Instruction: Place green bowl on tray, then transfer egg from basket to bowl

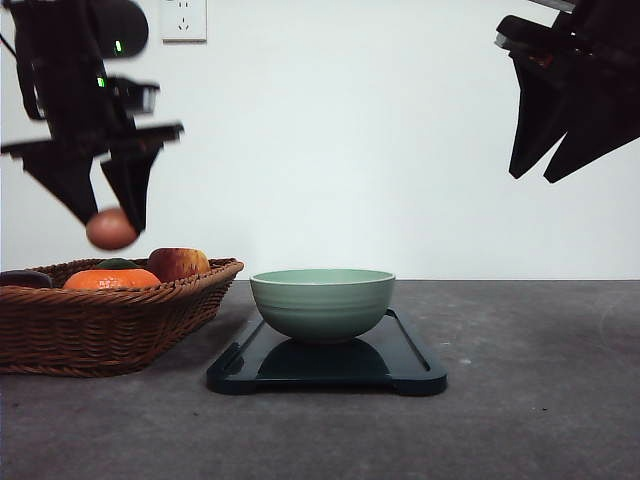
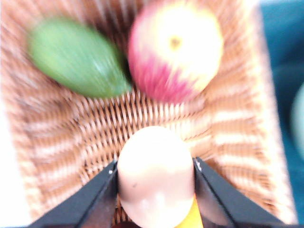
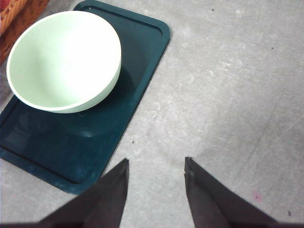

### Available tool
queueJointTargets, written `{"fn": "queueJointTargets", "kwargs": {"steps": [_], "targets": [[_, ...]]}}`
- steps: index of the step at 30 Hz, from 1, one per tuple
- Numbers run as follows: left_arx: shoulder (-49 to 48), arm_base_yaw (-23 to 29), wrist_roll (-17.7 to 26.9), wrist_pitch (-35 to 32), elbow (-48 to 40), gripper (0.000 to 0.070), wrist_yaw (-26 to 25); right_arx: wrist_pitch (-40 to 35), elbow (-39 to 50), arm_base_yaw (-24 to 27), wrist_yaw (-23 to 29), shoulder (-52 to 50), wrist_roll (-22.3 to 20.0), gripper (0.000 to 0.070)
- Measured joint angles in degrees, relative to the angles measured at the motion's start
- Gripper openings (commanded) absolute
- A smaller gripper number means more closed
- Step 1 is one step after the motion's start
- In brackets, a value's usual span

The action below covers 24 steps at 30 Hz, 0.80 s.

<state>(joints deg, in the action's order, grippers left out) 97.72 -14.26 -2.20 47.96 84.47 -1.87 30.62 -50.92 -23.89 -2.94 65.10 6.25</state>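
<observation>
The bowl (image 1: pixel 322 303) is already set on the tray (image 1: pixel 415 370), so the egg transfer is in hand. The egg (image 1: pixel 110 229) is gripped in the left jaws (image 1: pixel 108 222), lifted above the basket (image 1: pixel 110 325) at left. Next, it should be carried right over the bowl and lowered gently. The right jaws (image 3: pixel 156 190) are held open above the table (image 3: pixel 237 95)

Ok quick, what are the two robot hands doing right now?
Left gripper: shut on the egg, lifted above the basket.
Right gripper: open, holding nothing, up high beside the tray.
</observation>
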Motion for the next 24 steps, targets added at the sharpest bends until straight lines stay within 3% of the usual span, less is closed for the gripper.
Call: {"fn": "queueJointTargets", "kwargs": {"steps": [3, 11, 24], "targets": [[-2.9, -0.5, 0.0, -0.7, 0.0, 0.0187, -1.8, 0.0, 0.0, 0.0, 0.0, 0.0, 0.0, 0.0227], [-6.6, -4.5, -0.3, -6.5, 0.0, 0.0187, -12.3, 0.0, 0.0, 0.0, 0.0, 0.0, 0.0, 0.0227], [-6.1, -15.2, -2.5, -17.9, 0.0, 0.019, -11.7, 0.1, 0.0, 0.0, 0.0, 0.0, 0.0, 0.0227]]}}
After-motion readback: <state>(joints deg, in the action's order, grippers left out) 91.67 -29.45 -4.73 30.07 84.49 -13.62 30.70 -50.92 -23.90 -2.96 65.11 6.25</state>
